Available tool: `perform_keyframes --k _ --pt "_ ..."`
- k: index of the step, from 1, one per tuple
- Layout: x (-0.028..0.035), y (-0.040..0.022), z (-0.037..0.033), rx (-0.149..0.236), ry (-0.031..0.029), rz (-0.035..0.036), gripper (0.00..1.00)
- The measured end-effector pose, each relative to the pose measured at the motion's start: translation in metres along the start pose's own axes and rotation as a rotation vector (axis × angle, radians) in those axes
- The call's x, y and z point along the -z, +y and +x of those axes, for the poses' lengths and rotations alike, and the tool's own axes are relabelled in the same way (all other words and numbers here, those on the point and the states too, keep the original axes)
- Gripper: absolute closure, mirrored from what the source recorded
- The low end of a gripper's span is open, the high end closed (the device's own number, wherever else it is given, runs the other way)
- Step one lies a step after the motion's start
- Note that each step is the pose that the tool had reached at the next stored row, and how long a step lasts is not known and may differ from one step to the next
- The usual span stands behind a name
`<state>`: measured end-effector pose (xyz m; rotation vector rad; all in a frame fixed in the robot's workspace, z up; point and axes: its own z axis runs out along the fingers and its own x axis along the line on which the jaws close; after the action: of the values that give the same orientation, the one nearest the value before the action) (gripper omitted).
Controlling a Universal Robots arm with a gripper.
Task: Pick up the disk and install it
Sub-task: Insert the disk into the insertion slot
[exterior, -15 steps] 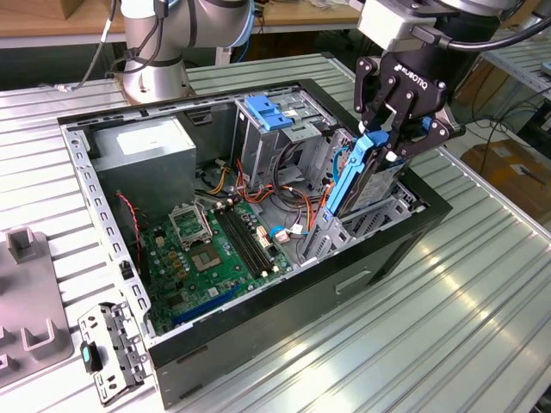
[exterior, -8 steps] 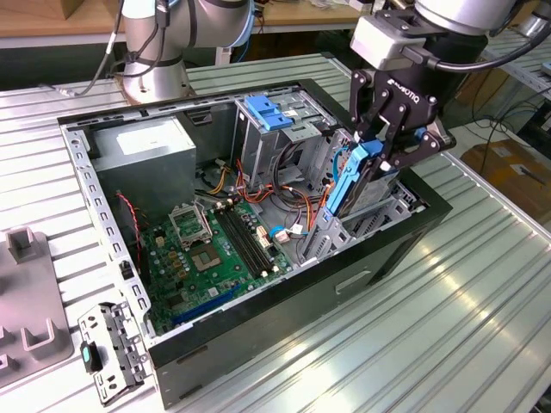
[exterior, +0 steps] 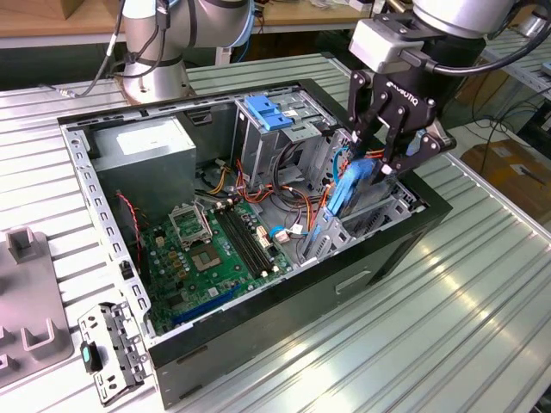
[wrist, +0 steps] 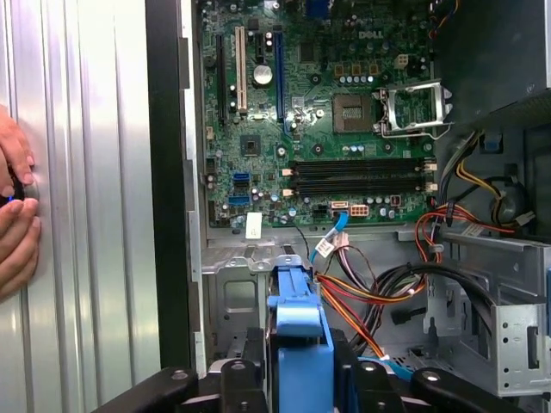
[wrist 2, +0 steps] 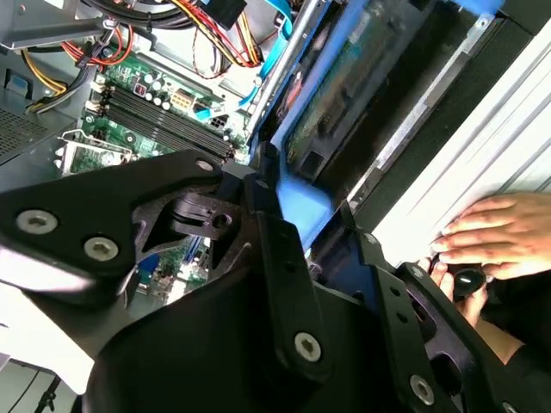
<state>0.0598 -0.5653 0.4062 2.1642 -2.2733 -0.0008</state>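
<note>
Disk [exterior: 349,196], a flat dark rectangular drive clipped in a bright blue plastic carrier frame, stands on edge and tilted in the black two-fingered gripper [exterior: 372,159]. The fingers are clenched on the upper end of the frame from both sides, as the first wrist view also shows.

In the exterior view the disk sits at about 3 o'clock within the open black metal computer case [exterior: 379,249]. Its lower end is down among the grey metal drive bays at that end. I cannot tell whether it rests on the bay floor. Orange and red wires [exterior: 297,202] run just beside it, at its 9 o'clock.

A green motherboard [exterior: 215,249] lies flat in the case at roughly 8 o'clock from the disk. A grey box-shaped power supply [exterior: 142,151] fills the corner at 10 o'clock. A tall grey cage topped by a blue plastic latch piece [exterior: 269,112] stands at 11 o'clock, apart from the gripper.

The case lies on a ribbed silver metal table [exterior: 448,335]. In the first wrist view a person's hands [wrist: 13,215] rest on that table outside the case wall, around a small dark object.
</note>
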Motion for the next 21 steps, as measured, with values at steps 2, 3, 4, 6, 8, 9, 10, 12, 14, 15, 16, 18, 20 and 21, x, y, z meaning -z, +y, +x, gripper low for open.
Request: perform_keyframes --k 2,3,4,6,8,9,10,12,14,15,16,18,20,21 --pt "-0.0001 0.0 0.0 0.0 -0.0001 0.0 0.5" --pt "-0.0003 0.0 0.0 0.0 -0.0001 0.0001 0.5" --pt "-0.0008 0.0 0.0 0.0 -0.0003 0.0001 0.5" --pt "-0.0028 0.0 0.0003 0.0 -0.0004 0.0001 0.51" --pt "-0.0076 -0.0001 0.0012 0.001 -0.0004 0.0 0.65" --pt "-0.0095 -0.0001 0.0017 0.001 -0.0003 0.0 0.65" --pt "-0.0114 -0.0001 0.002 0.001 -0.0003 0.0001 0.65" --pt "-0.0175 -0.0002 0.0026 0.001 -0.0004 0.0001 0.82" --pt "-0.0221 -0.0002 0.003 0.001 -0.0003 0.0 0.88" --pt "-0.0239 -0.0002 0.0032 0.001 -0.0003 0.0001 0.89" --pt "-0.0256 -0.0002 0.0033 0.001 -0.0003 0.0001 0.89" --pt "-0.0299 -0.0002 0.0035 0.001 -0.0003 0.0 0.89" --pt "-0.034 -0.0003 0.0036 0.001 -0.0003 0.0 0.89" --pt "-0.0371 -0.0003 0.0036 0.001 -0.0003 0.0001 0.89"
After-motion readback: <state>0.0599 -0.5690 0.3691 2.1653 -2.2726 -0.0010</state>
